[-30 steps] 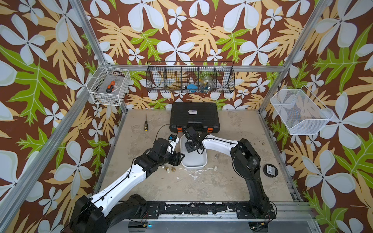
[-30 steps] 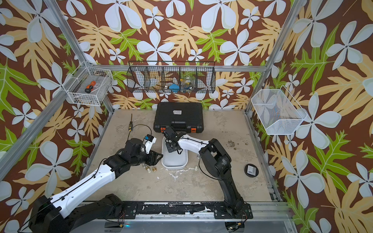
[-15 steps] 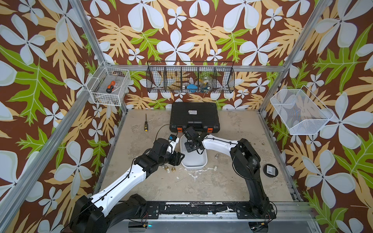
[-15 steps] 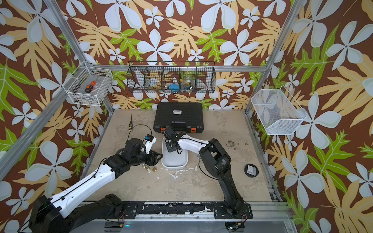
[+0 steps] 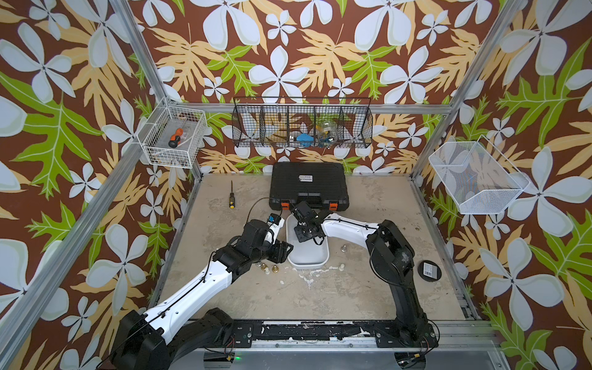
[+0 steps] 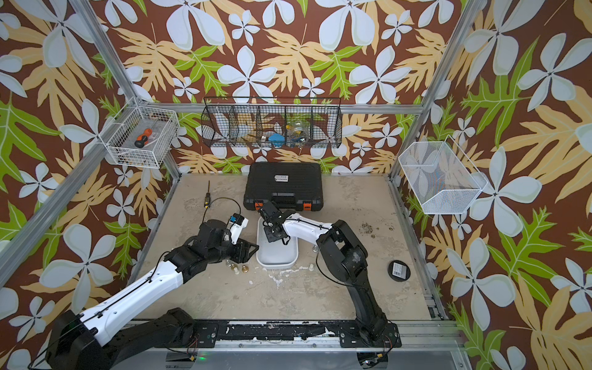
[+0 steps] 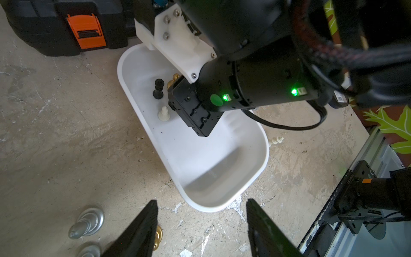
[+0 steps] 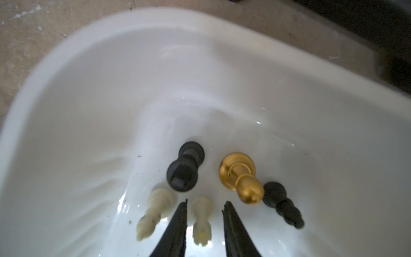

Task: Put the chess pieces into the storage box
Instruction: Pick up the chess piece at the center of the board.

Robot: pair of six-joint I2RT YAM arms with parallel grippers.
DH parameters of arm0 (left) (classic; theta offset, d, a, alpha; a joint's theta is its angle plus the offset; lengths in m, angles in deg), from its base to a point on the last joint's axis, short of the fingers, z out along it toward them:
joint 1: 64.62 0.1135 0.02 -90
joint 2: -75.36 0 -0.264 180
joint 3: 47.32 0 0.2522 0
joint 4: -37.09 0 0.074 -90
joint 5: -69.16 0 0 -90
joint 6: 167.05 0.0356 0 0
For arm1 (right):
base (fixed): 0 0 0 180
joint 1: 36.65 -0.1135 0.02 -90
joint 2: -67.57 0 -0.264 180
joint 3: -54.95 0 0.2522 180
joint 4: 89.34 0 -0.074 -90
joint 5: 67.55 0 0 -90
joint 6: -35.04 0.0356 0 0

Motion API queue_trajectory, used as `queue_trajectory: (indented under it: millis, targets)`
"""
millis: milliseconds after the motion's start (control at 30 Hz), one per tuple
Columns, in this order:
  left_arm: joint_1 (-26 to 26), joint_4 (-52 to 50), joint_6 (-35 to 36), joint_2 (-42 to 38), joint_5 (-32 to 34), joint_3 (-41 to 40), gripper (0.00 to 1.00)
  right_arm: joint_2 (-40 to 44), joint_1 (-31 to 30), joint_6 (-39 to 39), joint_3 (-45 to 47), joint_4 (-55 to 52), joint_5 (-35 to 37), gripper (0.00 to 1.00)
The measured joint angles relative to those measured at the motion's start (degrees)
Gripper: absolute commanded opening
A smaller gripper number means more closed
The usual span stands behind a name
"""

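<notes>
A worn beige tabletop (image 5: pixel 320 298) is seen from above inside walls of floral wallpaper. A closed black toolcase (image 5: pixel 308 184) with orange latches lies at the far side. Just in front of it is the white storage box (image 5: pixel 312 256), a shallow rounded tray. The right gripper (image 8: pixel 205 201) hangs inside the box's far end. Its jaws are narrowly parted around a cream chess piece (image 8: pixel 201 219), with a thin gap showing on each side. The blur makes it hard to say whether a pad brushes the piece. Four more pieces are in that same end: a second cream piece (image 8: pixel 155 209), a black pawn (image 8: pixel 184 169), a gold pawn (image 8: pixel 241 175) and a second black piece (image 8: pixel 282 204). The left gripper (image 7: pixel 201 201) hovers low just beside the box's left side, jaws wide and empty. Near it on the table stand silver pawns (image 7: pixel 87 222) and small gold pieces (image 5: pixel 274 268). A lone silver pawn (image 5: pixel 343 247) and a lone cream piece (image 5: pixel 342 266) stand to the box's right.
</notes>
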Motion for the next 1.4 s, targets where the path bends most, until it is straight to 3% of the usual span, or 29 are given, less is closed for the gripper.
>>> queue_trajectory:
  millis: [233, 467, 800, 1033, 1400]
  targets:
    - [0.0, 0.04, 0.02, -0.02, -0.24, 0.02, 0.66, 8.33, -0.11, -0.02, 2.62, -0.55, -0.35, 0.39]
    - [-0.35, 2.12, -0.24, -0.33, -1.73, 0.09, 0.65, 21.81, 1.68, 0.74, 12.66, 1.51, -2.47, 0.44]
    - [-12.2, 1.7, 2.29, 5.92, 2.99, 7.19, 0.66, 34.86, 11.47, 1.51, 29.53, 4.17, -4.17, 0.47]
    - [-19.06, 0.42, 6.01, 10.23, 2.51, 8.9, 0.66, 33.53, 14.99, 0.83, 34.67, 5.77, -4.15, 0.46]
    - [-21.7, -1.36, 7.52, 10.73, 2.49, 8.24, 0.66, 28.15, 15.3, 0.59, 35.28, 7.54, -3.45, 0.37]
